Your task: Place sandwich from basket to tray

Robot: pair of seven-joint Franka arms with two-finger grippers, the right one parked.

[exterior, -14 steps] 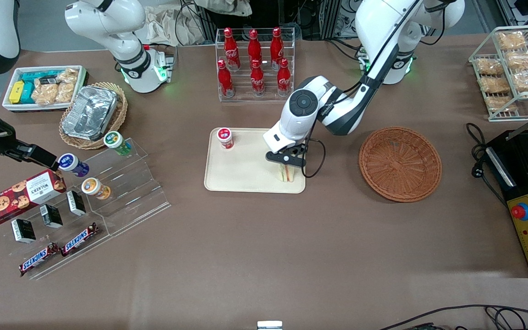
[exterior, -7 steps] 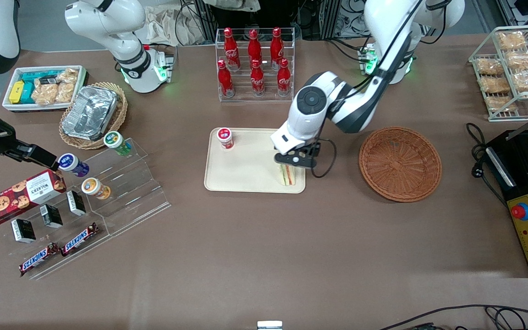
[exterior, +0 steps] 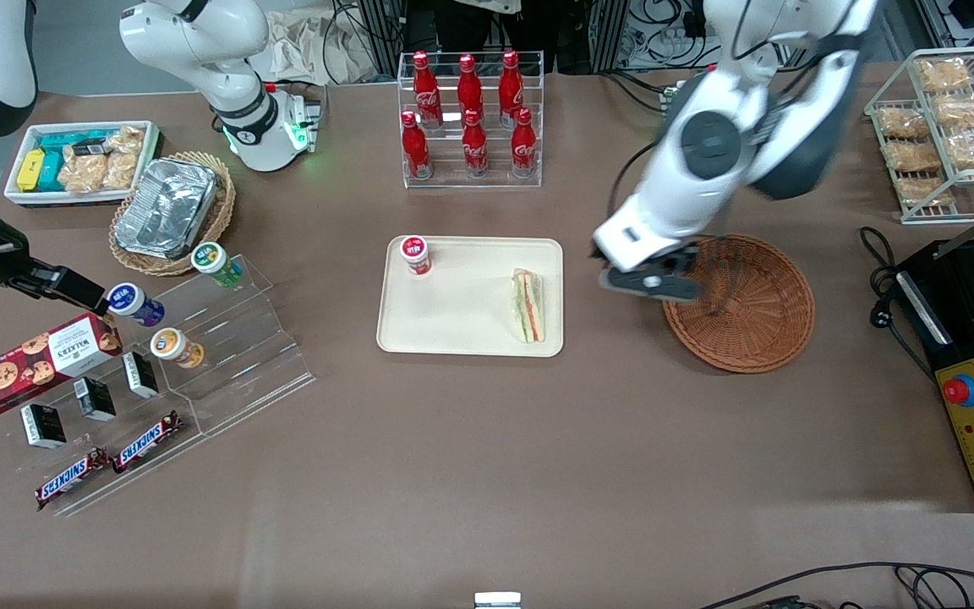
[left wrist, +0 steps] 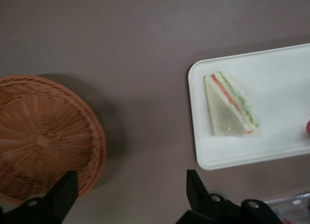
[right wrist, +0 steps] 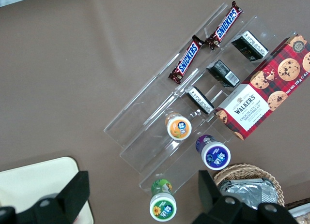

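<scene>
The worktop (exterior: 487, 440) is wide and brown, and the tray (exterior: 453, 330) sits near its middle, with the basket (exterior: 749, 330) beside it toward my working end. My arm hangs over the gap between the two, and my claw (exterior: 649, 283) hovers above the basket's rim, on the edge nearest the tray. It holds nothing — in the wrist view the two black fingers (left wrist: 65, 192) stand well apart, with bare worktop between them.

The sandwich (exterior: 528, 304) stands on the tray, in the end of it nearest the basket, close to that rim but inside it. From my wrist I see the sandwich (left wrist: 230, 104) as a wedge resting on a narrow edge, its broad white face turned sideways, filling layers along one slanted edge. Its long axis runs along the tray's short side — toward and away from the front camera. A small red-capped cup (exterior: 415, 255) stands at the tray's other end, well apart from the sandwich.

The relation that matters now: the sandwich lies sideways from my claw, toward the parked arm's end, with the tray's rim and a strip of worktop between us. I judge the placing done; my next move is only to draw clear, and nothing stands in the way.
</scene>
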